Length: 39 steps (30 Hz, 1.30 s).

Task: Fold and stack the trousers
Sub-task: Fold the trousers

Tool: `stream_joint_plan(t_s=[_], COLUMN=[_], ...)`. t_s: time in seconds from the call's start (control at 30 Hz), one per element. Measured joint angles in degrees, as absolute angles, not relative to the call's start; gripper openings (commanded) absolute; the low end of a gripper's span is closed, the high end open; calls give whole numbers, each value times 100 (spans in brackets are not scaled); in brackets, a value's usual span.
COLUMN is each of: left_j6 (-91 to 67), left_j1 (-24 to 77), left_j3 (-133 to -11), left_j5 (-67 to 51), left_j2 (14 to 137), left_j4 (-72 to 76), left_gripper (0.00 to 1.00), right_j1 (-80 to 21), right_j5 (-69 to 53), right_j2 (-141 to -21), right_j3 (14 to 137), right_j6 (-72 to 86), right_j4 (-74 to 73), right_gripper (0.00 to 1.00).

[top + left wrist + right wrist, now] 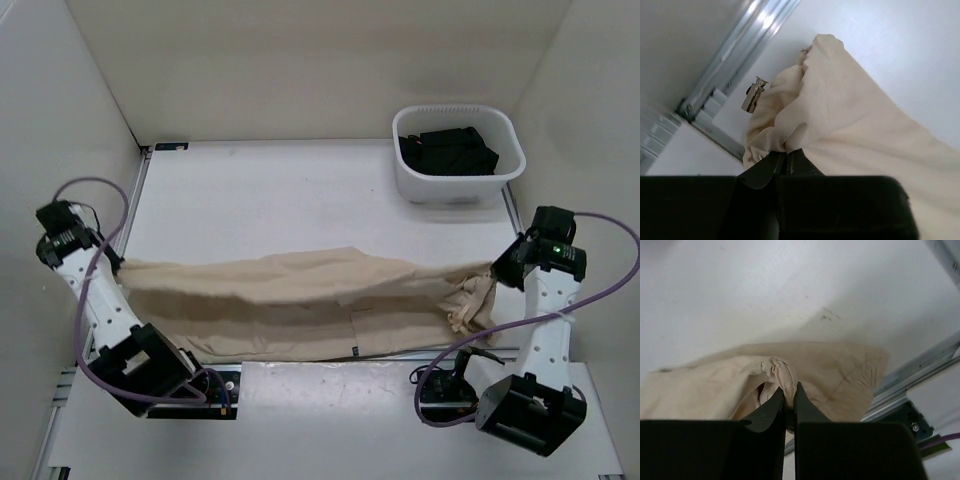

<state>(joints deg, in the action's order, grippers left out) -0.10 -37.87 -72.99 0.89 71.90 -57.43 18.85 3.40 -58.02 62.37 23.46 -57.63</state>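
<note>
Trousers (290,300) stretch between left gripper (786,153) and right gripper (789,391); both pinch cloth.

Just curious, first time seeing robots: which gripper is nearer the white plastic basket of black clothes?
Right. The right gripper pinches the beige cloth trousers just in front of the basket; the left gripper holds their other end, far across the table.

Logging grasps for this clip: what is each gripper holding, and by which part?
Both hold the trousers: the left gripper pinches their left end, the right gripper the gathered waistband end.
</note>
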Motion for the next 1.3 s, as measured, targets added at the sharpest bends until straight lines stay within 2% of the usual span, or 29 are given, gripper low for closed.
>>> stream_joint_plan(t_s=[0.17, 0.3, 0.4, 0.6, 0.7, 0.77, 0.8, 0.83, 0.87, 0.93, 0.97, 1.0, 1.07, 1.13, 1.17, 1.2, 1.27, 1.3], left_j6=[-3, -1, -1, -5, -8, -8, -3, -1, -1, 5, 45, 32, 12, 14, 5, 3, -14, -21], left_j1=[-4073, -4268, -4429, -4700, -4731, -4737, -4746, -4753, -4755, -4757, -4757, -4759, -4766, -4768, -4768, -4772, -4689, -4552], left_j3=[-5282, -4115, -4112, -5389, -5487, -5280, -5105, -4884, -4668, -4287, -4178, -4115, -4163, -4550, -4869, -5336, -6270, -6593], left_j5=[471, 775, 867, 827, 803, 823, 860, 913, 976, 1098, 1135, 1166, 1208, 1192, 1131, 967, 604, 475], left_j2=[6377, 5763, 5603, 6029, 5981, 5878, 5813, 5749, 5706, 5682, 5688, 5693, 5717, 5802, 5876, 5994, 6187, 6246], left_j4=[-5769, -5822, -5804, -5859, -5898, -5902, -5911, -5902, -5907, -5959, -5986, -6023, -6080, -6156, -6198, -6272, -6222, -6195], left_gripper=[14, 14, 14, 14, 14, 14, 14, 14, 25, 60, 69, 76, 83, 83, 79, 77, 69, 63], right_j1=[2353, 2576, 2582, 2582, 2580, 2582, 2582, 2582, 2585, 2587, 2587, 2585, 2585, 2547, 2482, 2383, 1929, 1664], right_j5=[342, 464, 580, 915, 1070, 1256, 1365, 1514, 1647, 1977, 2141, 2375, 2709, 2812, 2683, 2357, 1675, 1376], right_j2=[-5708, -5548, -5459, -5535, -5341, -5148, -5081, -5035, -5028, -5063, -5061, -5063, -5074, -5103, -5135, -5157, -5273, -5349], right_j3=[5059, 4890, 4965, 5686, 5631, 5365, 5212, 5059, 4943, 4888, 4906, 4960, 5245, 5736, 5996, 6257, 6593, 6661], right_j6=[2495, 2602, 2665, 2731, 2821, 2906, 2974, 3033, 3133, 3280, 3345, 3415, 3461, 3387, 3297, 3192, 3050, 3030], right_j4=[-5808, -5835, -5861, -6077, -6123, -6145, -6180, -6215, -6289, -6464, -6490, -6571, -6764, -6772, -6720, -6563, -6145, -6003], right_gripper=[0, 0, 0, 0, 0, 10, 21, 40, 74, 85, 89, 89, 89, 83, 78, 68, 58, 44])
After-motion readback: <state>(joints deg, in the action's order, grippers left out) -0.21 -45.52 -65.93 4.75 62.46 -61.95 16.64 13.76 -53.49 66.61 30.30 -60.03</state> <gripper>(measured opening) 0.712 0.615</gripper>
